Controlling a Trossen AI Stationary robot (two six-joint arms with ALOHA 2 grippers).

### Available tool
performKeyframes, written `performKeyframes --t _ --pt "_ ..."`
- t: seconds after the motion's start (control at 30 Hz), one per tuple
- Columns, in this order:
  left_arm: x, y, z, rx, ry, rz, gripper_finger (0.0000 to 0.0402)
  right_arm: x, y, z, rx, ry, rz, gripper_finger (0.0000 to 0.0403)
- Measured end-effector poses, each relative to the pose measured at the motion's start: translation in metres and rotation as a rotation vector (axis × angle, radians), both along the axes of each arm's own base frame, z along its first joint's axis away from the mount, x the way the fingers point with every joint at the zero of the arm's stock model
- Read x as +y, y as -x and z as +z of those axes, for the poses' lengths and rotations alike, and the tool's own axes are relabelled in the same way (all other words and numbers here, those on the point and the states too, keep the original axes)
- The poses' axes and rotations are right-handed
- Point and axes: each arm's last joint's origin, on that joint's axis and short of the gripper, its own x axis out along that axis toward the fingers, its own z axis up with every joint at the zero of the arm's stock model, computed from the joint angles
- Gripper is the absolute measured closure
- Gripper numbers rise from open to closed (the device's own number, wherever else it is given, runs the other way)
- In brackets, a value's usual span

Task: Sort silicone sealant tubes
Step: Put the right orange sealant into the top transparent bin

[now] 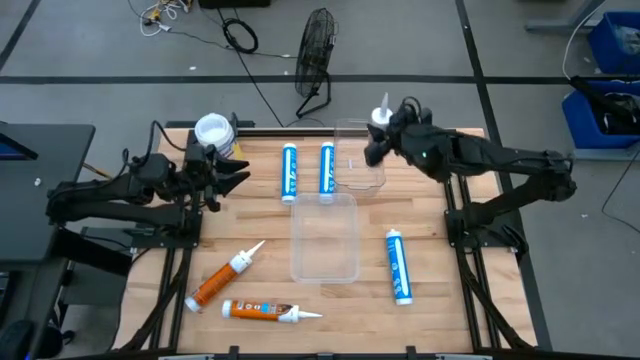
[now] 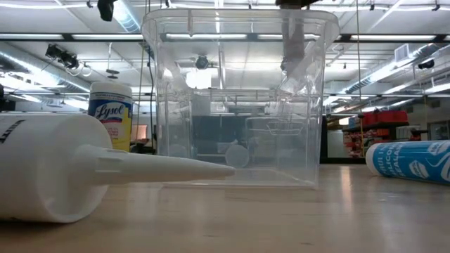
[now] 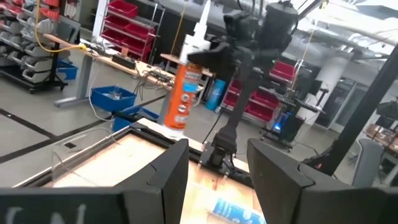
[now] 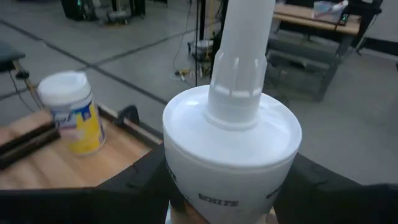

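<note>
Two clear plastic bins sit on the wooden surface [image 1: 200, 260]. The far bin [image 1: 360, 155] stands by the far edge, right of centre, and I cannot make out anything lying inside it. The near bin [image 1: 324, 236] sits in the middle of the surface and looks empty.

The right gripper [image 1: 378, 135] hangs over the far bin with an orange tube [image 3: 179, 93] clenched between its fingers [image 4: 140, 177]. The tube stands upright, its white nozzle [image 4: 245, 37] pointing up and its white shoulder just above the fingers on either side; from the left arm's camera the orange body hangs below the grip, above the far bin's rim.

The left gripper [image 1: 235, 172] waits near the far left corner, its fingers [image 3: 168, 174] parted and holding nothing, beside a yellow canister [image 1: 213, 135] with a white lid.

Two blue tubes lie side by side between the canister and the far bin, the left blue tube [image 1: 290, 172] and the middle blue tube [image 1: 326, 170], both pointing towards the far edge. A third blue tube [image 1: 398, 265] lies to the right of the near bin. Two more orange tubes rest near the front left corner: the slanted orange tube [image 1: 224, 276] and the flat orange tube [image 1: 268, 311] along the front edge, close together but apart.
</note>
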Motion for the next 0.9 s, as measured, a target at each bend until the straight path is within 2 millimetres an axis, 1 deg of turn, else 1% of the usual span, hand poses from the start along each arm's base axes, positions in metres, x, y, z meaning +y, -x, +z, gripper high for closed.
performKeyframes --t 0.13,0.27,0.37,0.47,0.67,0.77,0.9 --pt "0.0 0.01 -0.001 0.011 0.012 0.002 0.0234 -0.024 -0.007 -0.013 -0.023 0.028 -0.005 0.0195" --pt "-0.001 0.019 -0.003 0.023 0.031 0.001 0.0234 -0.046 -0.011 -0.033 -0.047 0.029 0.015 0.0195" --pt "-0.001 0.026 -0.004 0.03 0.044 0.0 0.0234 -0.058 -0.011 -0.051 -0.047 0.021 0.005 0.0195" --pt "-0.001 0.031 -0.006 0.043 0.057 0.009 0.0234 -0.068 -0.01 -0.069 -0.045 0.039 -0.003 0.0195" --pt "0.0 0.038 -0.011 0.075 0.103 0.049 0.0234 -0.085 -0.008 -0.098 -0.099 0.08 -0.014 0.0195" --pt "0.0 0.038 -0.013 0.08 0.136 0.052 0.0234 -0.093 -0.007 -0.114 -0.068 0.083 -0.032 0.0195" --pt "0.001 0.038 -0.013 0.075 0.158 0.069 0.0234 -0.106 -0.014 -0.131 -0.009 0.088 -0.018 0.0195"
